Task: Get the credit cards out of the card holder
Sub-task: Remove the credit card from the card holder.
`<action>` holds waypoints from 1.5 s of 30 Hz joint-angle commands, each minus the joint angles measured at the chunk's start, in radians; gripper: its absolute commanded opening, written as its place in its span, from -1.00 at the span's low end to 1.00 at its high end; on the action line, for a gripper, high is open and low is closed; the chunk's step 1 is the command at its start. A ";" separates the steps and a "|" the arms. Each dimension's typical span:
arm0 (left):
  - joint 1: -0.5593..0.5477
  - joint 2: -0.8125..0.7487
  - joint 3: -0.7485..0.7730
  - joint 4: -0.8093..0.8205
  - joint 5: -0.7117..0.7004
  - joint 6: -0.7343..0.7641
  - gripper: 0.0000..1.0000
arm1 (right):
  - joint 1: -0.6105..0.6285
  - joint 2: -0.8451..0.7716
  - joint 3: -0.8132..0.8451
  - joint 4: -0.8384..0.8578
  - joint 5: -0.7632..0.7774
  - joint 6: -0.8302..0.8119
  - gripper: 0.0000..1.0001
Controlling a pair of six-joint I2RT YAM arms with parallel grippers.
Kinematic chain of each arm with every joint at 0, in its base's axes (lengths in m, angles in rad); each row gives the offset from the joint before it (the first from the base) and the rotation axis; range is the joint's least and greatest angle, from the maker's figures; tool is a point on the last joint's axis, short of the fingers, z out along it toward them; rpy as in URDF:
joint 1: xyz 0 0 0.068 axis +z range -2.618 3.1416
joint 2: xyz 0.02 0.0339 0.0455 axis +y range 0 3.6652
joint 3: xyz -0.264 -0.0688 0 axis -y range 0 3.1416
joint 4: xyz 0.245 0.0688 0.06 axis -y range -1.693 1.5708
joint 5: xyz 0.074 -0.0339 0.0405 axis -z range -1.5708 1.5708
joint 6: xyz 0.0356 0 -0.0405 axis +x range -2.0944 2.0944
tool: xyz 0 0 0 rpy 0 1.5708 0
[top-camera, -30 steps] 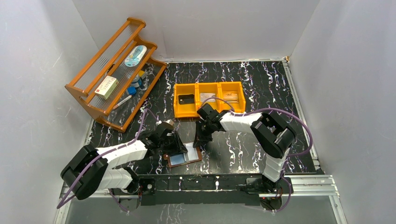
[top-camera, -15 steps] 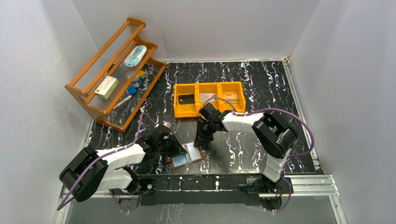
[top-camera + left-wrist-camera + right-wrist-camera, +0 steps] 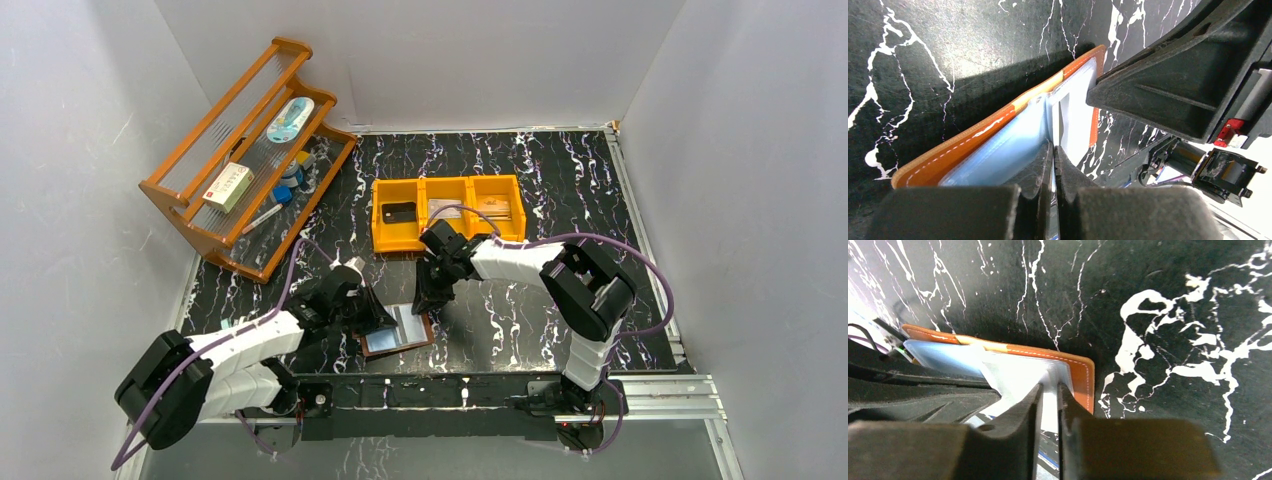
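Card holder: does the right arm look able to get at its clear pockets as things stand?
Probably yes. The right end effector hangs directly over the open card holder, at its clear pockets; the left end effector is on the other half, not in between.

Left hand (image 3: 376, 318) covers card holder (image 3: 406, 335) left half; pocket contents indiscernible.
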 commanded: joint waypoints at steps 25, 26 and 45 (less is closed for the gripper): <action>0.001 0.005 0.197 -0.328 -0.200 0.128 -1.00 | -0.001 -0.109 0.060 -0.102 0.170 -0.025 -0.09; 0.001 0.010 0.203 -0.350 -0.212 0.128 -1.00 | 0.001 -0.102 0.087 -0.139 0.210 -0.037 -0.02; 0.025 -0.001 0.177 -0.344 -0.180 0.082 -0.97 | 0.186 0.146 0.308 -0.353 0.436 -0.073 0.16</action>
